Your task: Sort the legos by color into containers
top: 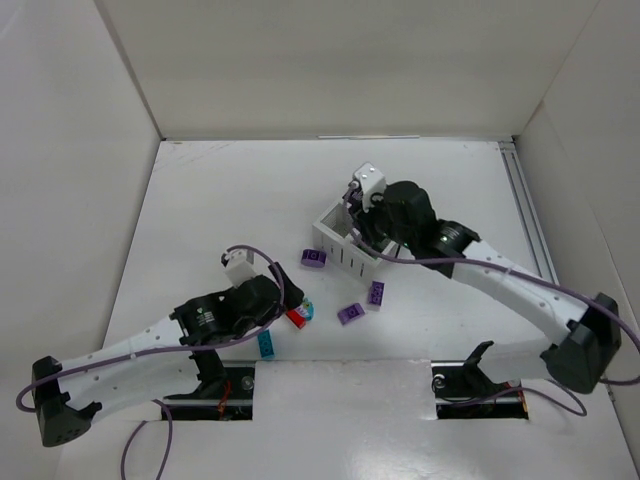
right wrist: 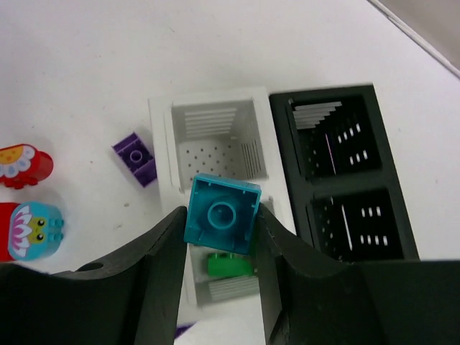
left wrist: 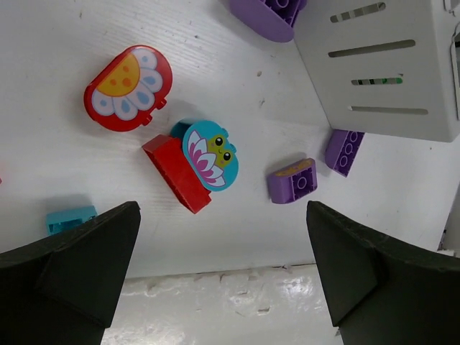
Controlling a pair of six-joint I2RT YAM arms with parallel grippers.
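Gripping the teal brick (right wrist: pixel 221 214) in our right end effector (right wrist: pixel 221 224), we hang over the seam between the empty white bin (right wrist: pixel 213 121) up-frame and the green brick (right wrist: pixel 230 264) down-frame.

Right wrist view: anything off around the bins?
Nothing spilled or damaged. One oddity: the right gripper holds a teal brick over the white bin that has a green brick in it, while the neighbouring white bin looks empty. Dropped there, colours might mix.
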